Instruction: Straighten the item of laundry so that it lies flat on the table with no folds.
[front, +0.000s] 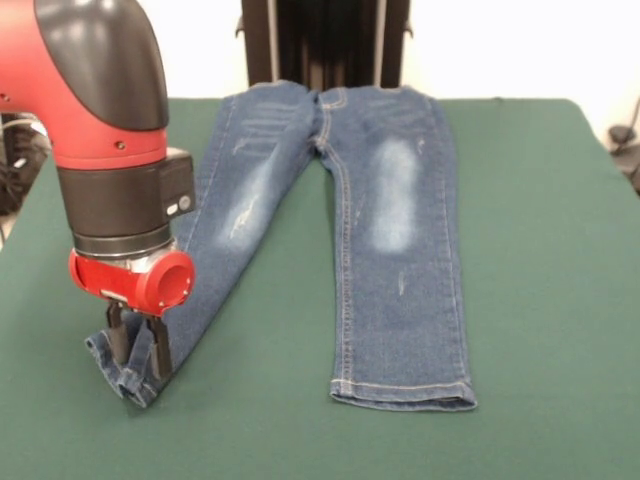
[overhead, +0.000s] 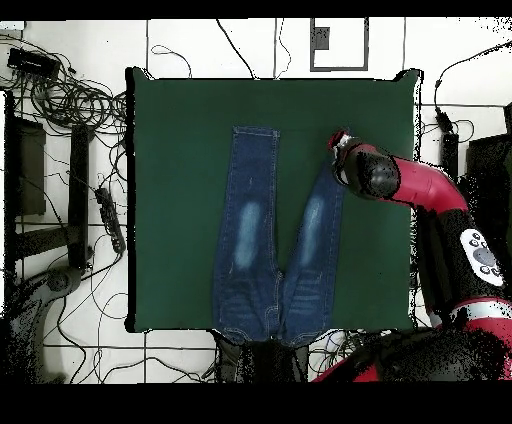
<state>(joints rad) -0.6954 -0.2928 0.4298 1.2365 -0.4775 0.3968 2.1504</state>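
From the front view I have the gripper (front: 140, 350) down at the hem of one leg of the jeans (front: 390, 250), its two dark fingers (front: 159, 352) closed in around the bunched cuff, so I read it as pinching the denim there. That leg runs away from the gripper up toward the waistband, narrowed and twisted along its length, with the hem crumpled under the fingers. The other leg lies off to the side of the gripper, well apart, flat and square-hemmed. To do this step well, I judge I should keep the pinch low on the hem, draw the leg outward and along its own line so the fold opens, and avoid lifting high, which would drag the waistband.

In the overhead view the arm's red and black wrist hides the gripper, which sits at the far end of the slanted leg. The jeans lie on the green surface (overhead: 180, 130), waistband at the edge nearest the robot. The denim is mid-blue, stitched, with pale faded patches; the surface looks matte and felt-like.
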